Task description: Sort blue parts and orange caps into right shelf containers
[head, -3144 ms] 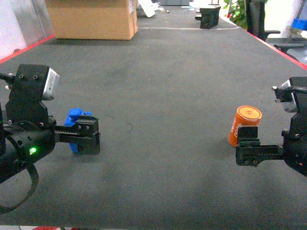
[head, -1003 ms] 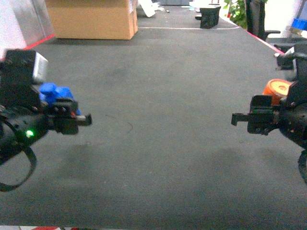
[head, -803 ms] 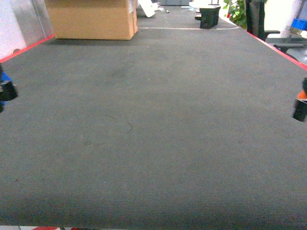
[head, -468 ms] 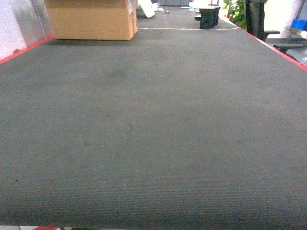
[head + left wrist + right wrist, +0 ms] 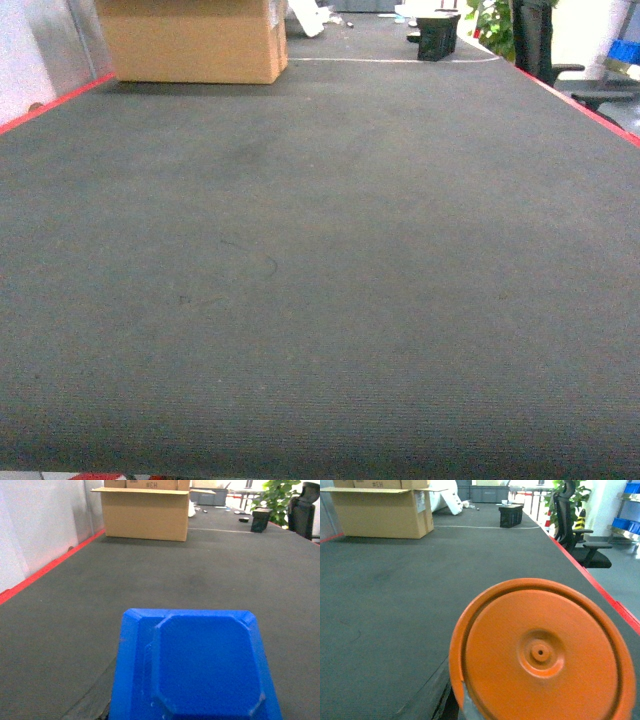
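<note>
A blue part (image 5: 200, 667) fills the left wrist view above the dark desk (image 5: 320, 280); an orange cap (image 5: 542, 652) fills the right. Neither pincer shows, but both things are held.

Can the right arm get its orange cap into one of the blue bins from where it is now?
Probably not yet. The orange cap fills the right wrist view, apparently still carried, but the blue bins show only far off at the top right, beyond the dark table. The arm likely must turn first.
</note>
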Controlling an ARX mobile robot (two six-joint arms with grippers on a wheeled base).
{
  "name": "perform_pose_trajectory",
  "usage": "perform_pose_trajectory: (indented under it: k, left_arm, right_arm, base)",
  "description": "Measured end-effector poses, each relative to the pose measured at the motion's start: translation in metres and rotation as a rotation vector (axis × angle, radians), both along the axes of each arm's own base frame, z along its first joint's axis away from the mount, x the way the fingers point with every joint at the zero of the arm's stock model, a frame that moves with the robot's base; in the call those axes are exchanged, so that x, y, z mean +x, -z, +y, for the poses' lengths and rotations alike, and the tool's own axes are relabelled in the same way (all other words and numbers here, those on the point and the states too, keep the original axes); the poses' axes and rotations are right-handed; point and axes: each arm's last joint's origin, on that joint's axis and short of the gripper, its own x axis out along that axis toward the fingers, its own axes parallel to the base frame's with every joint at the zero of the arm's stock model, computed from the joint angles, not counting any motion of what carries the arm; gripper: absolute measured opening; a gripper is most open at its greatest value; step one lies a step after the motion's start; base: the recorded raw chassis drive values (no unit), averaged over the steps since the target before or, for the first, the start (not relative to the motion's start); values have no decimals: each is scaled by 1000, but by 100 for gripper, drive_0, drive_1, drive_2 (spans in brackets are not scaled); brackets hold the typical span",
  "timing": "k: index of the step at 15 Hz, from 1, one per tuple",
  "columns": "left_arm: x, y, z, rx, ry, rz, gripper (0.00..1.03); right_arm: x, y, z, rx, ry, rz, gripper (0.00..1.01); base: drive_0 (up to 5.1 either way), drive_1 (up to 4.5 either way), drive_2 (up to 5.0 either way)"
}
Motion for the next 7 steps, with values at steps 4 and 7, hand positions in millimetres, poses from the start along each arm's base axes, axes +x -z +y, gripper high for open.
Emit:
perform_pose_trajectory:
  k: [4,7]
  left_arm:
    - [-9,7,6,1,40,9,42]
    - [-14,11,19,0,35,11,42]
  right_arm:
    - [-6,6,-11,0,-3,-6,45]
    - [-9,11,-17,-2,-8,-9,45]
  base:
    - [0,0,0]
    - [0,0,0]
